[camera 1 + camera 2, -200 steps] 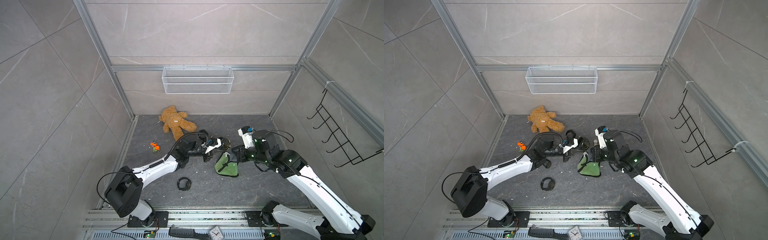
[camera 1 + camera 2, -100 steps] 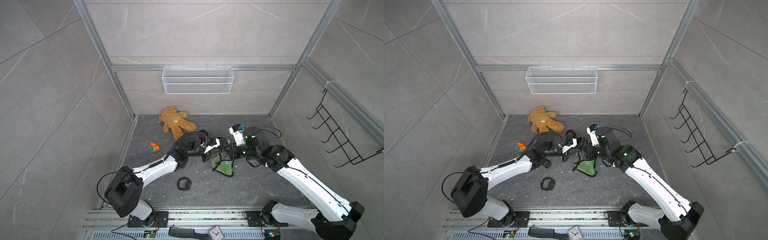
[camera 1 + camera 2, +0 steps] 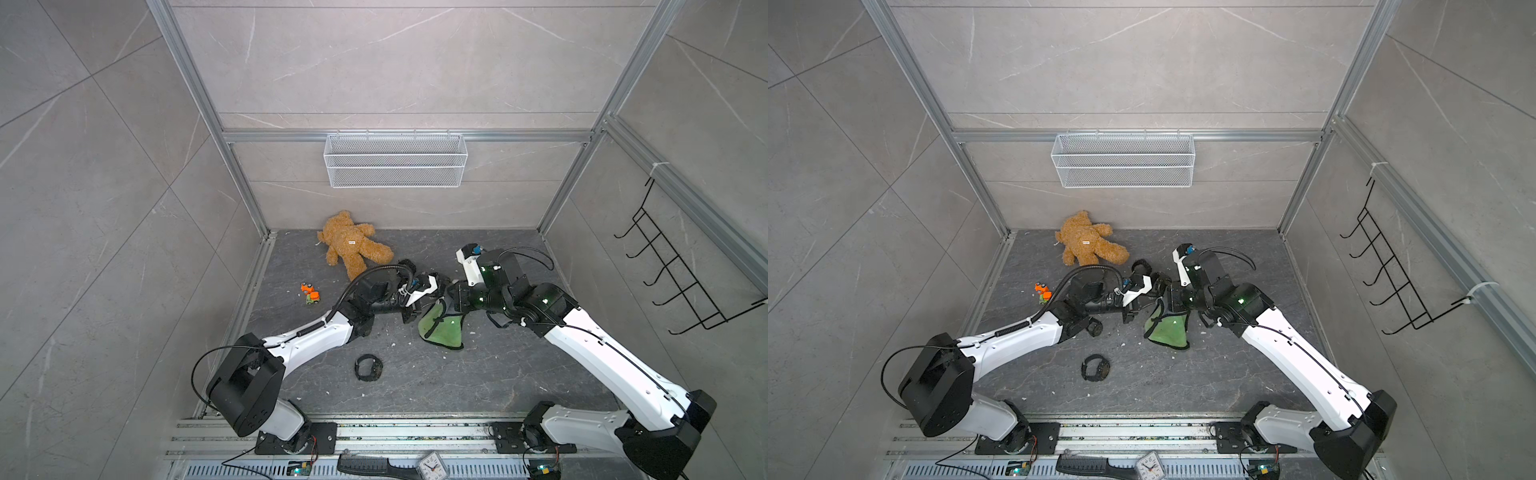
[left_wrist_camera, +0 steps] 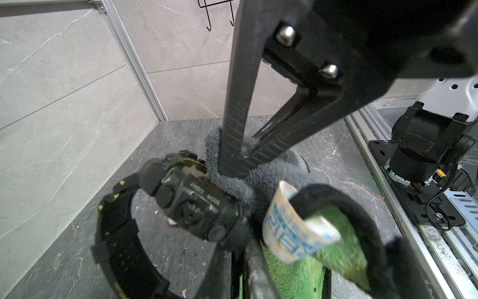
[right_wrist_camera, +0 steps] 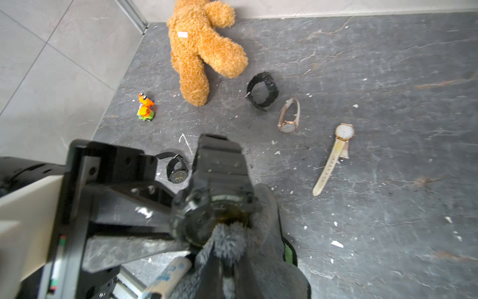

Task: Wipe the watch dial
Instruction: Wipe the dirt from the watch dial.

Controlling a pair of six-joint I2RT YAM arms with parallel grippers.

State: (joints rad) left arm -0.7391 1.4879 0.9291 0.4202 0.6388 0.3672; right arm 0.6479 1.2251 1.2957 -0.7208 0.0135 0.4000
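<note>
My matt black plastic right gripper (image 4: 241, 155) has ribbed finger faces and shiny metal screws. It pinches a fluffy grey-and-green microfibre cloth (image 4: 232, 181), grey pile on one face and green towelling (image 3: 442, 330) on the other, with a glossy white-and-blue printed tag (image 4: 292, 233). My left gripper (image 5: 144, 214), scuffed matt black plastic, grips a chunky black resin watch (image 4: 191, 204) with a dull, dusty strap and a glossy dial glass. Below lies a rough dark grey stone-look floor (image 5: 388, 77), and on it a shaggy tan plush teddy bear (image 5: 204, 49).

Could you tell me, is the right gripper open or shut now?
Shut: the right gripper pinches a fold of the grey-green cloth against the black watch dial.
</note>
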